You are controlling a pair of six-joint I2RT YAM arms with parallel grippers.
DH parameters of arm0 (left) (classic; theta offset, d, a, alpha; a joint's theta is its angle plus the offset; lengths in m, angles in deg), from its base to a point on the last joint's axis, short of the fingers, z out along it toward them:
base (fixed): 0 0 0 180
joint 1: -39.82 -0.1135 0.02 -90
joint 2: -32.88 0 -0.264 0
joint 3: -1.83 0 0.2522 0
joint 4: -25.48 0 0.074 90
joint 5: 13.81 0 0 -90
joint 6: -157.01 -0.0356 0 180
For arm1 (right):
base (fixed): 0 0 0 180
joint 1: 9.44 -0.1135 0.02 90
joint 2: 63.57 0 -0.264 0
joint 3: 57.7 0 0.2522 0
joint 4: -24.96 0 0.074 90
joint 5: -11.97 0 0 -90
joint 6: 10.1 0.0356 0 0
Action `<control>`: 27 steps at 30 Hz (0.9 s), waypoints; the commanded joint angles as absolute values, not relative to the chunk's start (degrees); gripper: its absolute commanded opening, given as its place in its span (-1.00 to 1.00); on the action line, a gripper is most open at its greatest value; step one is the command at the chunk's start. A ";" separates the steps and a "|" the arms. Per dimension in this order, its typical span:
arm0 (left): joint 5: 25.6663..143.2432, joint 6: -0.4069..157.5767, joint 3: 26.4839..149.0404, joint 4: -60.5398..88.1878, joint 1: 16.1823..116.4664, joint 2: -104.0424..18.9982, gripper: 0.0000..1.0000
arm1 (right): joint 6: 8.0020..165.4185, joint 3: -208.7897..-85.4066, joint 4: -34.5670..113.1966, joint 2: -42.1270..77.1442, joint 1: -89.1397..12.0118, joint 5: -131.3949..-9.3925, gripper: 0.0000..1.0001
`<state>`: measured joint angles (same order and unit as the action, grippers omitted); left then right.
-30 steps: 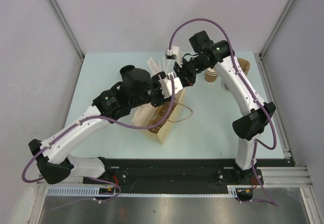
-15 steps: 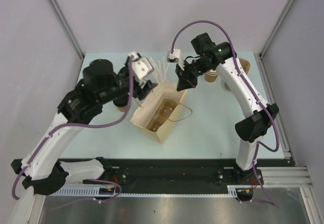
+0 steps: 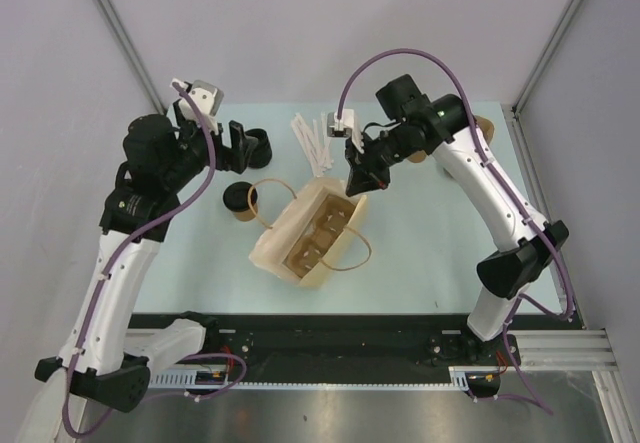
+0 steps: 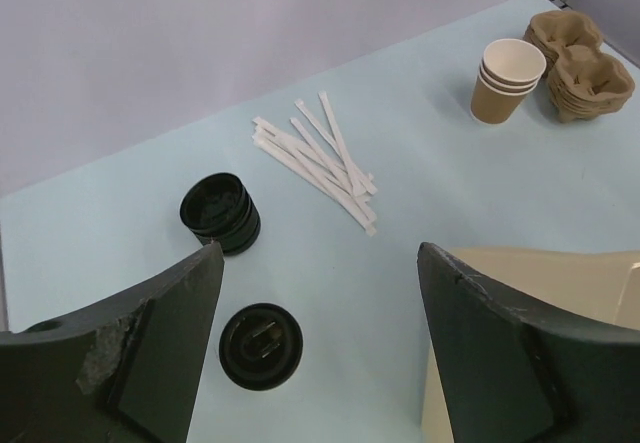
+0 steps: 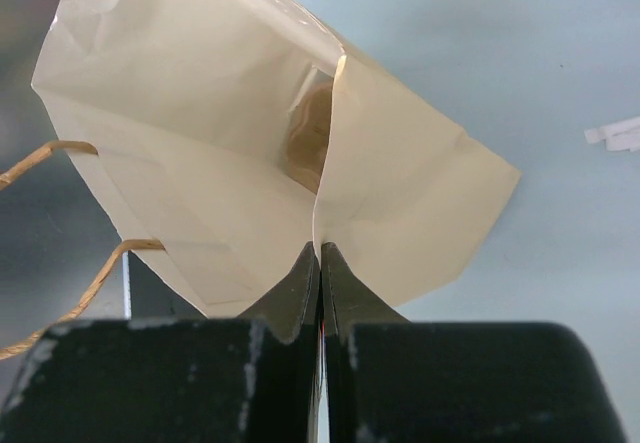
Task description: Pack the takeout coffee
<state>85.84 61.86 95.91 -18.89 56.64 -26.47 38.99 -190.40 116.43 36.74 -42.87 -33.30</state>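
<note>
On the bench (image 3: 430, 253), just left of the bag (image 3: 268, 248), the coffee (image 3: 238, 201) stands upright with its lid on, outside the bag and not touching it. The left hand (image 4: 318, 253) hangs above it, released: fingers spread wide, nothing between them, clear of the coffee. The right hand (image 5: 320, 248) is clenched on the bag's far rim, paper pinched between its fingertips, holding the mouth open. Something brown sits inside the bag; cannot tell what. A stack of lids (image 4: 221, 213) sits near the coffee at the back, white sticks (image 4: 318, 158) lie scattered beside it, and stacked cups (image 4: 507, 81) and carriers (image 4: 580, 51) sit well apart at the far right.
</note>
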 commanded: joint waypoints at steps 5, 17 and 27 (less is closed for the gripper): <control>93.94 66.21 88.99 -20.36 52.57 -26.62 0.76 | 42.46 -187.84 125.47 31.53 -42.40 -30.49 -1.00; 97.12 67.80 86.00 -26.68 48.44 -33.03 0.99 | 43.77 -200.12 125.47 44.53 -35.01 -33.56 -0.69; 96.59 68.41 81.60 -26.34 45.54 -31.98 0.99 | 46.14 -197.86 125.47 45.85 -35.36 -39.00 0.50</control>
<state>97.14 67.21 82.60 -26.98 46.41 -33.33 44.89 -198.00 116.21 46.99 -35.00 -36.30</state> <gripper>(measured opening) 0.994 0.732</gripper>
